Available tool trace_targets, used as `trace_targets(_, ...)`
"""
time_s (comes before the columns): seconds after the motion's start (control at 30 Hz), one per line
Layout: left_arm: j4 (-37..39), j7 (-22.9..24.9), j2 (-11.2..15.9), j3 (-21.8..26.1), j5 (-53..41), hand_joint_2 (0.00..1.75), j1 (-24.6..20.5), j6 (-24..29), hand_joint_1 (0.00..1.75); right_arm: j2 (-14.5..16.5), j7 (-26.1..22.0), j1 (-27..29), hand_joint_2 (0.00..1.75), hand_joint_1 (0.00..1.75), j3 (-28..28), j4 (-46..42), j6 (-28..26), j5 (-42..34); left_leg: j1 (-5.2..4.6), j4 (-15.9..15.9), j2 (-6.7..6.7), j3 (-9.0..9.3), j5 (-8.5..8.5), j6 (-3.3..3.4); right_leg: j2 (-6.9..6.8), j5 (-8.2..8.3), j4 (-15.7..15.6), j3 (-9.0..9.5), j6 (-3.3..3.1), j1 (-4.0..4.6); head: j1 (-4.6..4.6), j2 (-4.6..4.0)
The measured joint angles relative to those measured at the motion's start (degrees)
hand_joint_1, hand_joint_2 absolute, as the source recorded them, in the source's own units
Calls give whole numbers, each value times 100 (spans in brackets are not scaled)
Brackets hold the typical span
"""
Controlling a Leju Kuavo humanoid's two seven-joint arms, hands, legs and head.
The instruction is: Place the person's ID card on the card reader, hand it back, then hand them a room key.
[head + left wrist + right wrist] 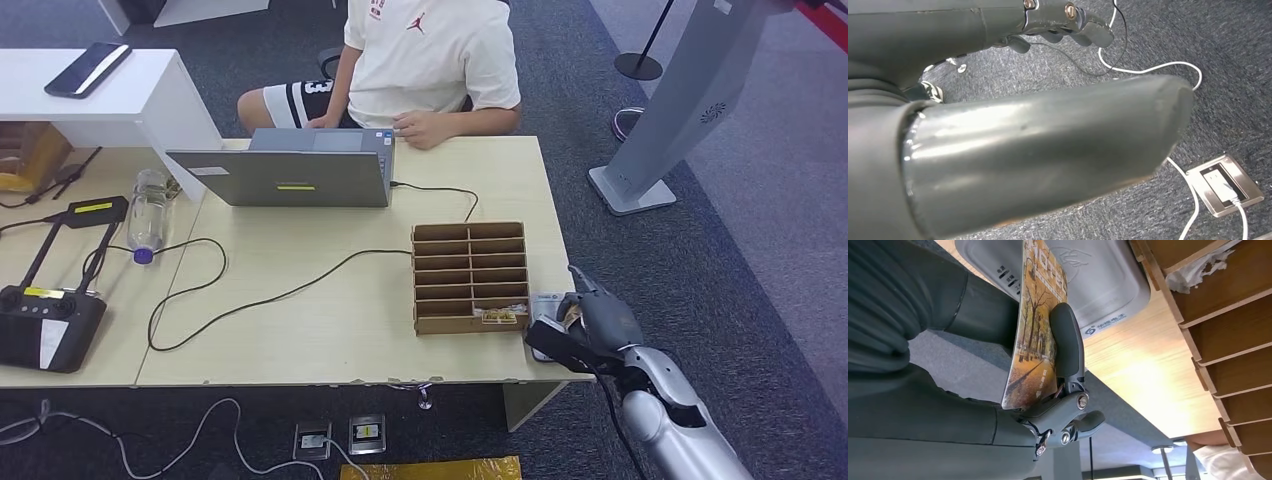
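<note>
Now the right hand (598, 318) holds a card (1034, 335) printed with autumn trees, pinched between thumb and fingers (1066, 340), just over the grey card reader (1098, 280) at the surface's (350, 310) near right corner, beside the wooden slotted organizer (470, 277). Left hand (1068, 22) hangs over carpet (1228, 75), fingers curled, holding nothing.

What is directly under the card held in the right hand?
The right hand grips the card over the grey card reader, at the table's corner beside the cardboard organizer. Whether card and reader touch cannot be told.
</note>
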Motion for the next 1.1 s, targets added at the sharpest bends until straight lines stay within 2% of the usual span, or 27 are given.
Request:
trace_targets(0.43, 0, 11, 0, 0, -3, 0, 0, -6, 0, 41, 30, -66, 175, 175, 102, 58, 55, 13, 0, 0, 6, 12, 0, 0, 3, 1, 0, 10, 0, 0, 0, 0)
trace_targets(0.67, 0, 16, -11, 0, -46, 0, 1, 16, 0, 2, 146, -153, 175, 175, 90, 67, -101, -38, -1, 0, 10, 12, 0, 0, 3, 1, 0, 9, 0, -1, -1, 0)
trace_targets(1.1, 0, 16, -58, 0, -132, 0, -21, 76, 0, -250, -2, -944, 175, 175, -371, -5, -163, 358, -1, 1, 10, 9, 0, 0, 6, 2, 0, 6, 0, -1, -1, 0)
